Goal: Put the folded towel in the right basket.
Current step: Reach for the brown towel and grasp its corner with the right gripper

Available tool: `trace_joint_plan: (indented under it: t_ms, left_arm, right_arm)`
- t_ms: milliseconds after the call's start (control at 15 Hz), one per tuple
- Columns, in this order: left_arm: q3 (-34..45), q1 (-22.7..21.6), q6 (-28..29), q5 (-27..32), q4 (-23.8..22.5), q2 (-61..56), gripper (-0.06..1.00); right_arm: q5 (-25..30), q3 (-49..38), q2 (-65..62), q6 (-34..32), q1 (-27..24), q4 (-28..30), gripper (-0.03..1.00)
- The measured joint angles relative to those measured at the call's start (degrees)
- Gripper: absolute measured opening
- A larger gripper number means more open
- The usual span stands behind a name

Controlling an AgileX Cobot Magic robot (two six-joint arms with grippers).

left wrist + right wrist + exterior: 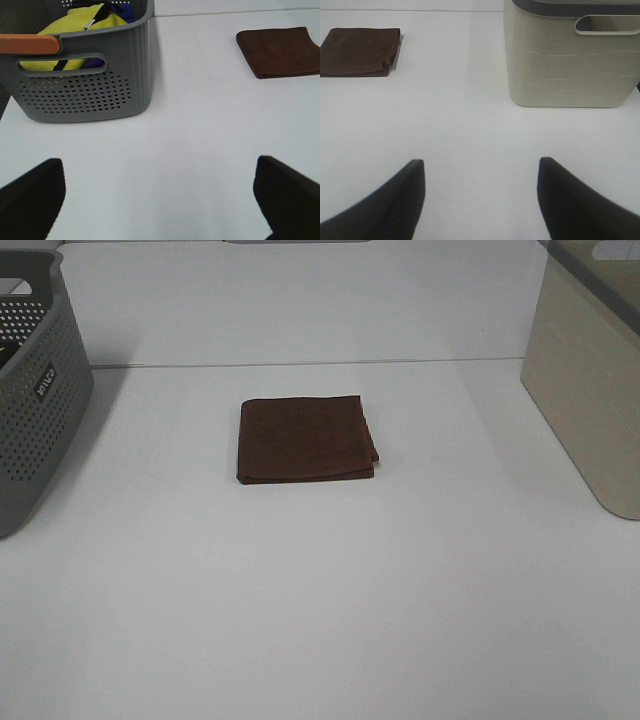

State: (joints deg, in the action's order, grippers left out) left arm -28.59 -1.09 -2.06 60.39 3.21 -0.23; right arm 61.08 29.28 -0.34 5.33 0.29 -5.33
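Note:
A folded dark brown towel (pixel 306 438) lies flat in the middle of the white table; it also shows in the left wrist view (pixel 280 51) and the right wrist view (pixel 360 51). The beige right basket (pixel 590 380) stands at the right edge and shows in the right wrist view (pixel 570 55). Neither arm shows in the exterior high view. My left gripper (pixel 160 200) is open and empty, far from the towel. My right gripper (pixel 481 200) is open and empty, near the beige basket.
A grey perforated basket (pixel 30 390) stands at the left edge; in the left wrist view (pixel 85 70) it holds yellow and blue cloth. The white table (pixel 320 620) spreads around the towel.

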Motion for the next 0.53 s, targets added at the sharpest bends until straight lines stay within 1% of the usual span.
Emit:
trace_joint_plan:
  t_ms: [533]
  left_arm:
    - [0.0, 0.0, 0.0, 0.0, 0.0, 0.0, 0.97]
  right_arm:
    - [0.0, 0.0, 0.0, 0.0, 0.0, 0.0, 0.62]
